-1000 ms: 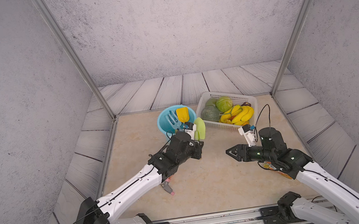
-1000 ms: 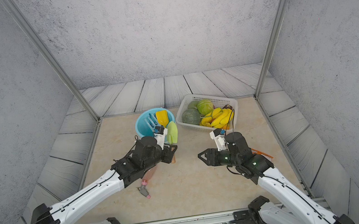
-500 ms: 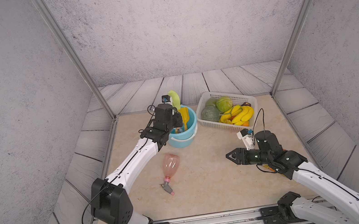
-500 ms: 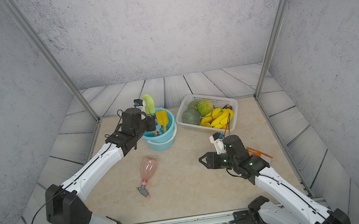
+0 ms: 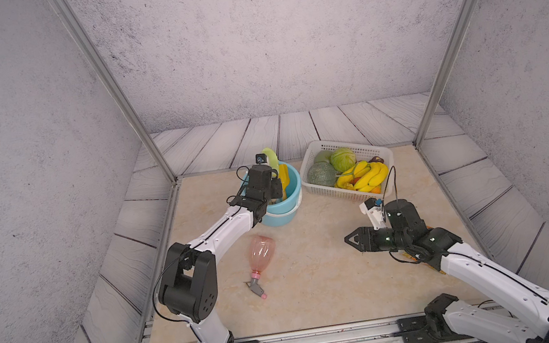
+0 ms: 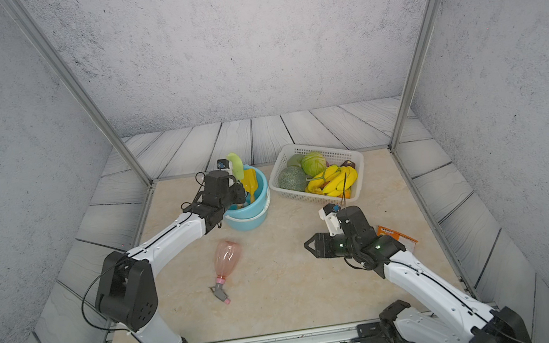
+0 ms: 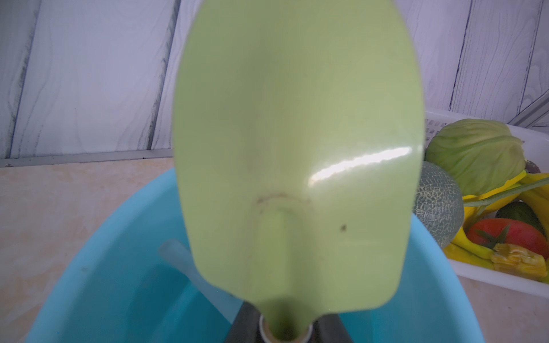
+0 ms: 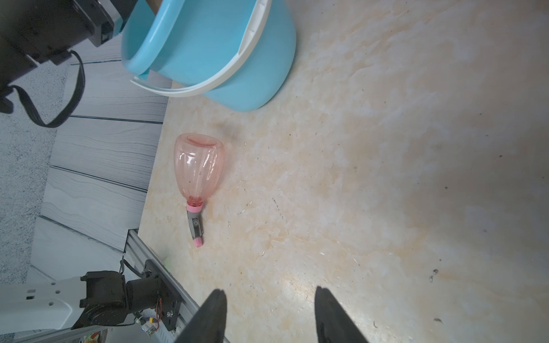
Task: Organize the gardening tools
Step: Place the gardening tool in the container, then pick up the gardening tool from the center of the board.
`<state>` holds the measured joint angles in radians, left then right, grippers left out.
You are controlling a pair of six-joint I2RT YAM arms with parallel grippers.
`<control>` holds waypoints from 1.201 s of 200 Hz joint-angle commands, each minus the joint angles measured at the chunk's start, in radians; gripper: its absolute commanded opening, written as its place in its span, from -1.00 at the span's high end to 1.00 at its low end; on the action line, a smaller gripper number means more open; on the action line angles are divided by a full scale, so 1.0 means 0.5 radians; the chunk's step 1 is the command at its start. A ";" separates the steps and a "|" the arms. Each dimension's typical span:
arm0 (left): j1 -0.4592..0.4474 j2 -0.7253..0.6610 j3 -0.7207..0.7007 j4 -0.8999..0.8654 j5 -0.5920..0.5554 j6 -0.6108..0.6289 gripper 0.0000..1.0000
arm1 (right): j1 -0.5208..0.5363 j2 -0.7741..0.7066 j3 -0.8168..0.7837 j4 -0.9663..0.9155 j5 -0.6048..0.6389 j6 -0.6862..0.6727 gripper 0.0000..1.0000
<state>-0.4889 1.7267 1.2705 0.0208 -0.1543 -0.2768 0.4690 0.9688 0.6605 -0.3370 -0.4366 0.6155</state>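
Reaches over the light-blue bucket (image 7: 89,267) now, no longer mid-table, with left gripper (image 7: 286,332) clamped on green trowel (image 7: 297,148) handle, blade up, for dropping beside the yellow tool (image 5: 284,178). Holds right gripper (image 8: 270,291) half-open, empty, facing spray bottle (image 5: 261,254) lying on the table (image 5: 318,283), likely next.

Loads of bare tabletop (image 5: 318,283) between the spray bottle (image 5: 261,254) and the right hand (image 5: 347,240). The bucket (image 5: 283,215) and fruit basket (image 5: 338,192) crowd the far edge, just a narrow gap between.

The green plastic trowel (image 7: 297,148) shines glossy; the pink spray bottle (image 8: 199,166) is translucent plastic.
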 commanded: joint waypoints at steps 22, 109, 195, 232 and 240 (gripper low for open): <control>0.011 -0.037 -0.034 0.047 -0.043 0.007 0.72 | -0.012 0.036 0.023 -0.013 0.088 -0.045 -0.06; 0.008 -0.420 -0.002 -0.310 0.002 -0.016 -0.20 | -0.030 0.031 0.106 -0.136 0.181 0.031 -0.07; -0.005 -1.374 -0.771 -0.705 0.108 -0.445 -0.52 | -0.027 0.044 0.094 -0.114 -0.050 0.094 -0.08; -0.029 -1.755 -1.222 -0.906 0.076 -0.696 -0.47 | -0.024 0.060 0.067 -0.122 -0.093 0.118 -0.14; -0.029 -1.815 -1.297 -0.962 0.074 -0.744 -0.47 | -0.024 0.057 0.055 -0.119 -0.094 0.123 -0.15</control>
<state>-0.4980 0.8959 0.7105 -0.3580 -0.1150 -0.5385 0.4587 0.9920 0.6907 -0.3935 -0.4553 0.6643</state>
